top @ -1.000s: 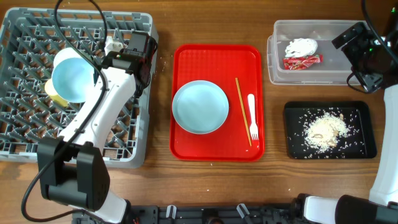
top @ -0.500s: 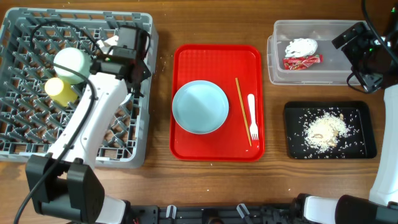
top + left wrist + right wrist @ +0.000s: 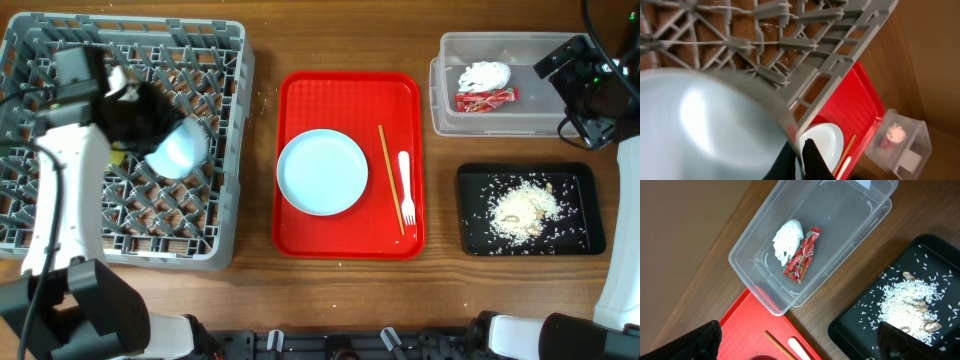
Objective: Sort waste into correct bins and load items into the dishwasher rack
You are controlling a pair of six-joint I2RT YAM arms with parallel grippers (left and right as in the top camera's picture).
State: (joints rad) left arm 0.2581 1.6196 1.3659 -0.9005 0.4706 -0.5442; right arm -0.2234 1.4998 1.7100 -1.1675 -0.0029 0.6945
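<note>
My left gripper (image 3: 801, 156) is shut on the rim of the pale blue bowl (image 3: 705, 130), one black finger inside and one outside. From overhead the bowl (image 3: 180, 148) hangs tilted over the middle of the grey dishwasher rack (image 3: 215, 215), to the right of the yellow cup (image 3: 117, 156). The pale blue plate (image 3: 322, 172), chopsticks (image 3: 390, 180) and white fork (image 3: 405, 188) lie on the red tray (image 3: 300, 95). My right gripper (image 3: 802, 347) stands open and empty above the clear tub (image 3: 755, 270), which holds the napkin (image 3: 787, 240) and red wrapper (image 3: 802, 255).
The black tray (image 3: 475, 215) at the front right carries the rice scraps (image 3: 525, 208). The clear tub (image 3: 445, 105) sits behind it at the back right. Bare wood strips separate rack, red tray and bins.
My left arm has swung from the rack's right side to its left. The bowl went with it, turned over, and now hangs further right over the rack. The right arm is still.
</note>
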